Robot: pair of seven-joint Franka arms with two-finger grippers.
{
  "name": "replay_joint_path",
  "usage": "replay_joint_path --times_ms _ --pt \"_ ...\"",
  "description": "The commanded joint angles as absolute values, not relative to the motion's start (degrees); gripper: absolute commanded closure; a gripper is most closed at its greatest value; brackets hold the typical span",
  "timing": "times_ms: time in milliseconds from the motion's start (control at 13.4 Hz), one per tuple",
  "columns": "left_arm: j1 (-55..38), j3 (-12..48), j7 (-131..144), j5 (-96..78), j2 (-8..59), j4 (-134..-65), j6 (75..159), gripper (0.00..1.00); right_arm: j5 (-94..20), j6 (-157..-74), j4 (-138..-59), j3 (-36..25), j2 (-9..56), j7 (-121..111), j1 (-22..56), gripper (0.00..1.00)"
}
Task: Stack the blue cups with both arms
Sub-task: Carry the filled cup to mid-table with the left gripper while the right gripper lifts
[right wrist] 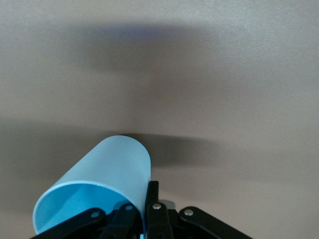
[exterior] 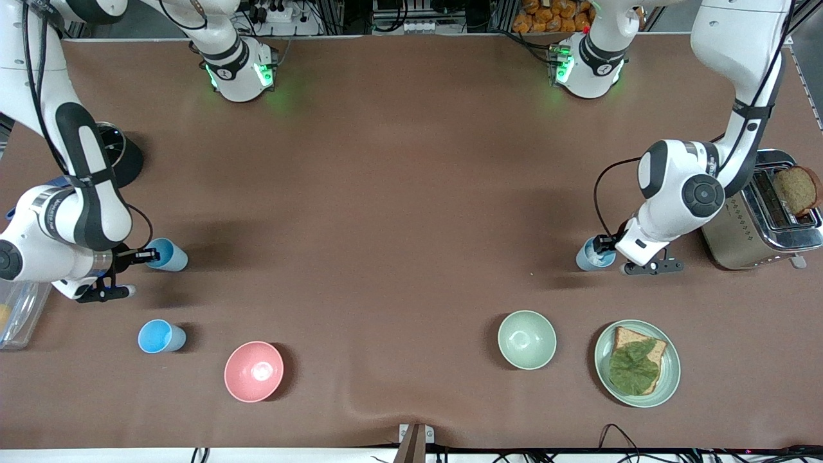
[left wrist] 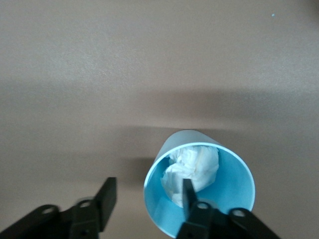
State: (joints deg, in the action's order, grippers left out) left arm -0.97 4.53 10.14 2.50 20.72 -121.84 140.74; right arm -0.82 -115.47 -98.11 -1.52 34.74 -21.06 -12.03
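One blue cup (exterior: 168, 254) stands at the right arm's end of the table. My right gripper (exterior: 145, 256) is shut on its wall, one finger inside and one outside; the right wrist view shows the cup (right wrist: 109, 167) pinched at my right gripper (right wrist: 142, 201). A second blue cup (exterior: 593, 255) stands near the toaster and holds crumpled white paper (left wrist: 195, 167). My left gripper (exterior: 605, 246) is open astride this cup's (left wrist: 234, 186) wall, one finger inside and one outside, as the left wrist view (left wrist: 148, 191) shows. A third blue cup (exterior: 161, 336) stands free, nearer the front camera.
A pink bowl (exterior: 253, 371) and a pale green bowl (exterior: 526, 339) sit near the front edge. A green plate (exterior: 669, 379) holds bread with lettuce. A toaster (exterior: 746, 241) with a bread slice stands at the left arm's end. A clear container (exterior: 19, 312) sits by the right arm.
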Motion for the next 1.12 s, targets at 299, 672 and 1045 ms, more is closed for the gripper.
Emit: replay_joint_path --times_ms 299,672,1045 --pt "-1.1 11.3 15.4 1.0 20.4 -120.2 141.0 1.00 -0.6 -105.5 -93.4 -1.0 29.2 -23.4 -9.3 1.00" --pt "-4.7 24.5 37.1 1.0 21.4 -116.3 140.9 1.00 -1.0 -101.8 -91.2 -1.0 27.9 -22.6 -7.0 1.00" --pt "-21.4 24.3 56.9 1.8 34.6 -100.5 140.8 1.00 -3.4 -98.7 -91.1 -0.9 25.1 -19.1 -4.3 1.00"
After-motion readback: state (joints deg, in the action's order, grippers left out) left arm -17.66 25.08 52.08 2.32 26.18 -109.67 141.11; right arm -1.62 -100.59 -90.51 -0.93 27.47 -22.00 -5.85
